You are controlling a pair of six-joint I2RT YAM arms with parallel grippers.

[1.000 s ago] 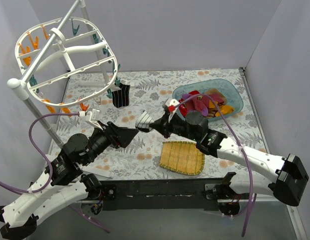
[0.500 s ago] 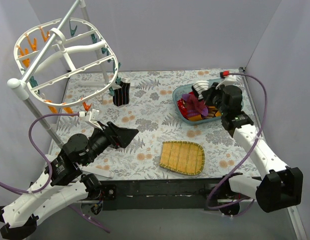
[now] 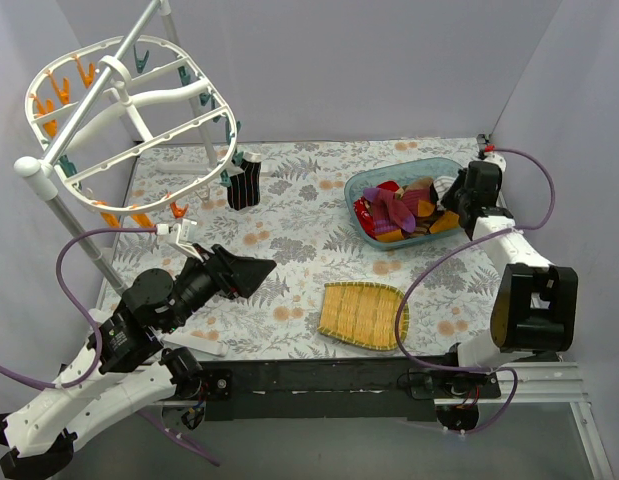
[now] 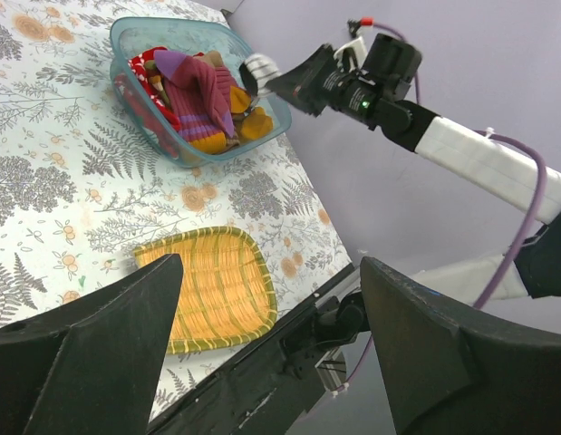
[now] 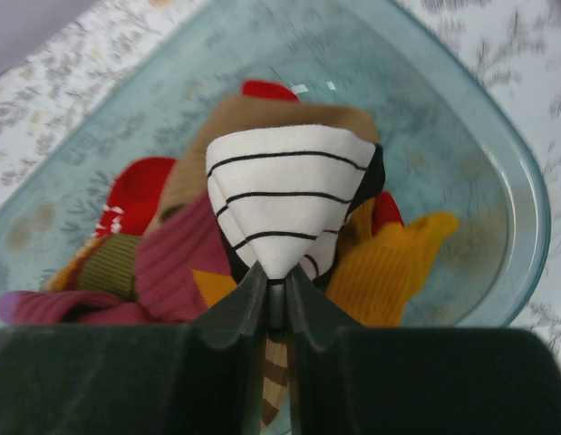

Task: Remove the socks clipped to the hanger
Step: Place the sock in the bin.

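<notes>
Hanger: white oval hanger (image 3: 129, 100), tilted, up on a pole stand (image 3: 89, 93) over the table's far-left corner; orange clips (image 3: 51, 100) and teal clips (image 3: 149, 55) round the rim.
On hanger: one dark striped sock (image 3: 245, 183), clipped at the rim's near-right side, hangs over the far-left part of the table (image 3: 289, 200).
In R claw: white striped sock (image 5: 285, 195), thin black stripes, pinched by one end, held just above the sock pile.
R gripper: R gripper (image 5: 273, 288) clenched on the white striped sock, at the right end of the bin, nr table's far-right corner.
Bin: teal bin (image 3: 459, 178), clear plastic, far-right part of table; holds the sock pile (image 3: 394, 210): red, purple, orange, brown.
L gripper: L gripper (image 3: 251, 268) released, fingers (image 4: 81, 353) wide apart; hovers over left-centre of table, apart from the dark striped sock.
Tray: woven bamboo tray (image 3: 364, 315), yellow w/ green rim, nr table's near edge, centre-right.
Table cover: fern-and-flower print.
</notes>
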